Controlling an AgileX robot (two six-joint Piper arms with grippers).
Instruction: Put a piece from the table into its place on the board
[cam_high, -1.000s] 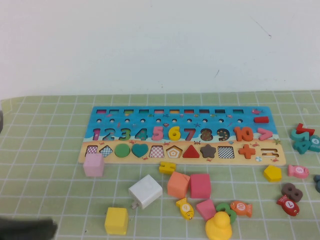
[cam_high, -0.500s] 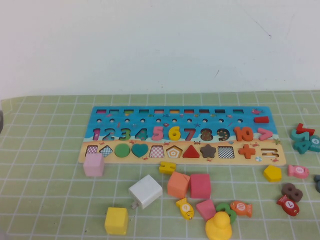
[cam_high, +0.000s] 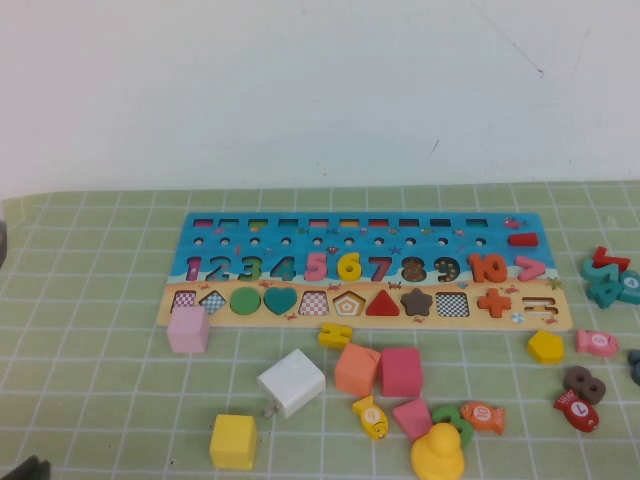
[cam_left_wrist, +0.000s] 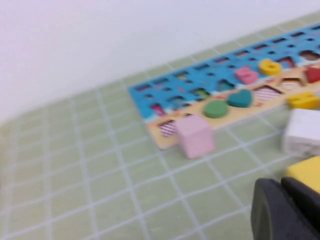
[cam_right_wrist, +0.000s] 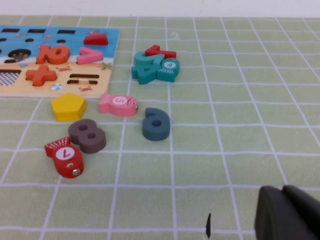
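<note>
The board (cam_high: 196, 231) lies across the far middle of the table. The small yellow "6" (cam_high: 348, 266) sits in the numeral row between the pink 5 and the red 7; it also shows in the left wrist view (cam_left_wrist: 270, 66). My left gripper (cam_left_wrist: 281, 184) is shut and empty, well above the mat at the near left, beside the yellow cube (cam_left_wrist: 306, 172). Only a dark bit of the left arm (cam_high: 25, 468) shows in the high view. My right gripper (cam_right_wrist: 283, 190) is shut and empty over bare mat at the right, out of the high view.
A pink cube (cam_high: 188, 329) touches the board's front edge. White (cam_high: 291, 382), yellow (cam_high: 232, 441), orange (cam_high: 356, 368) and red (cam_high: 400, 371) cubes, a yellow duck (cam_high: 437, 452) and fish pieces lie in front. A yellow pentagon (cam_right_wrist: 67, 107), brown 8 (cam_right_wrist: 87, 135) and dark teal 6 (cam_right_wrist: 156, 124) lie at the right.
The left arm, dark across the bottom left corner a second ago, has pulled back toward the near edge; only a small bit shows now. The pieces and board have not moved.
</note>
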